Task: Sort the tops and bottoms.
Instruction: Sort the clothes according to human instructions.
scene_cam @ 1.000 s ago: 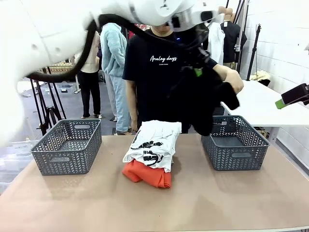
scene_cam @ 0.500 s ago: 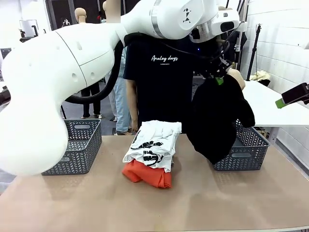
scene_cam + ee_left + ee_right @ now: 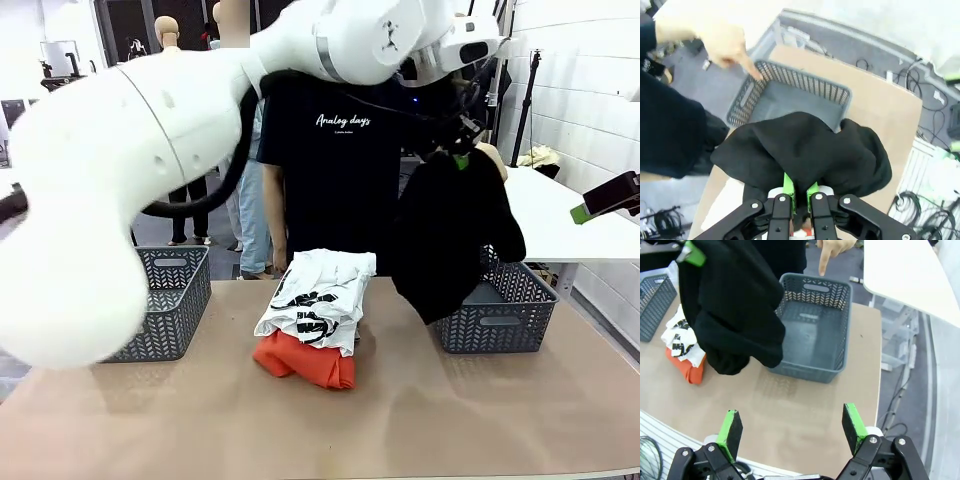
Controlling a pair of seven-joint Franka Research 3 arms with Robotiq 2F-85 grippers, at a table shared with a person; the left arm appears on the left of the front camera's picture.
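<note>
Over the left edge of the right basket [image 3: 505, 318] hangs a black garment [image 3: 450, 240]. It is soft and bunched, drooping in heavy folds with one rounded lobe falling lower than the rest. The left claw [image 3: 458, 158] has it pinched at the very top, the green pads squeezed together on a fold of the cloth, so the whole garment dangles straight below the claw, clear of the surface [image 3: 200, 420]. From the left wrist view the cloth spreads out just beyond the fingers and hides part of the basket's left wall.

Mid-surface lies a folded white tee [image 3: 320, 290] with black print, stacked on an orange garment [image 3: 300, 362] whose edge pokes out toward the robot – both well apart from the left claw.

The right basket's grey floor shows bare. A person's hand [image 3: 835, 247] points one finger down at its far rim. The left basket [image 3: 165, 300] stands at the other end of the surface, half behind the arm – what it holds I cannot tell.

The right claw [image 3: 792, 424] hovers off to the right, its fingers spread wide, nothing between them.
</note>
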